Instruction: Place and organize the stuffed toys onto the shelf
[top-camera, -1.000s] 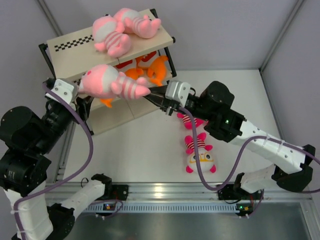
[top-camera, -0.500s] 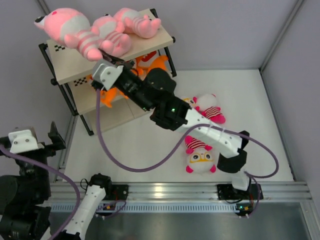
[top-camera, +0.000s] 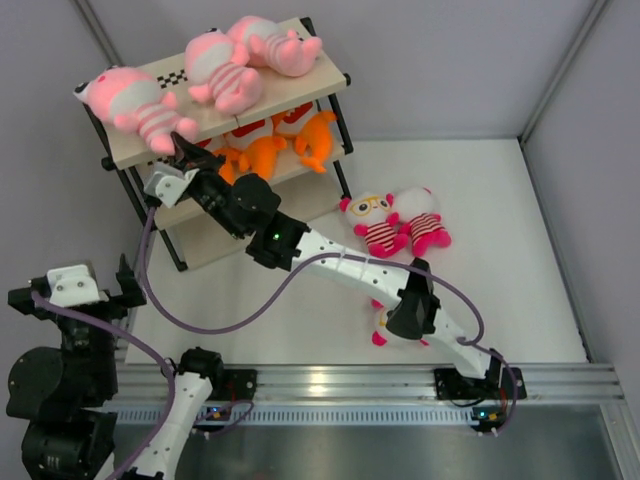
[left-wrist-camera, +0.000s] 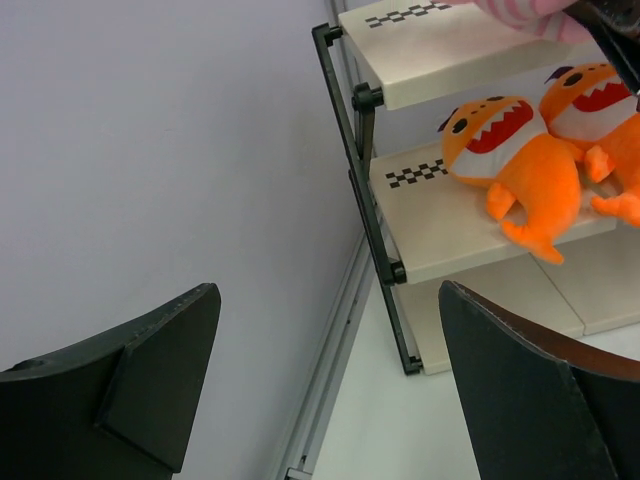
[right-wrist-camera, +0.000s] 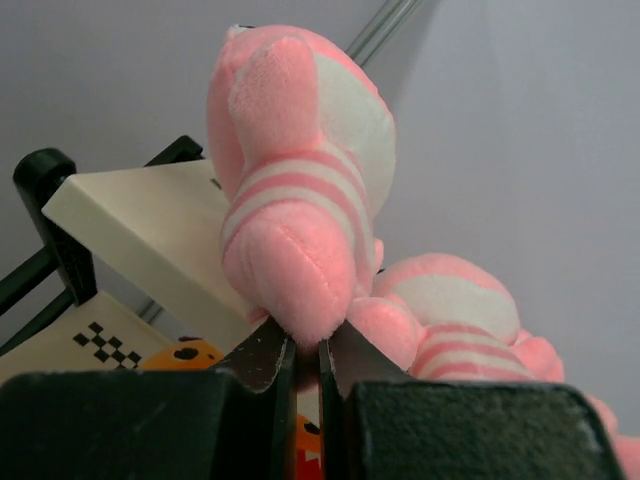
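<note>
Right end effector (right-wrist-camera: 305, 352) pinching leg of pink toy (top-camera: 130, 100); toy on top board of shelf (top-camera: 292, 92), far-left end. Settle body inboard from edge, then let go, back out straight. Left end effector (left-wrist-camera: 330, 385) spread wide, empty.

Right arm (top-camera: 340, 265) mostly covers one striped toy (top-camera: 384, 326).

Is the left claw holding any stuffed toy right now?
No, the left claw is open with nothing in it; the shelf and the orange toys show beyond it.
</note>
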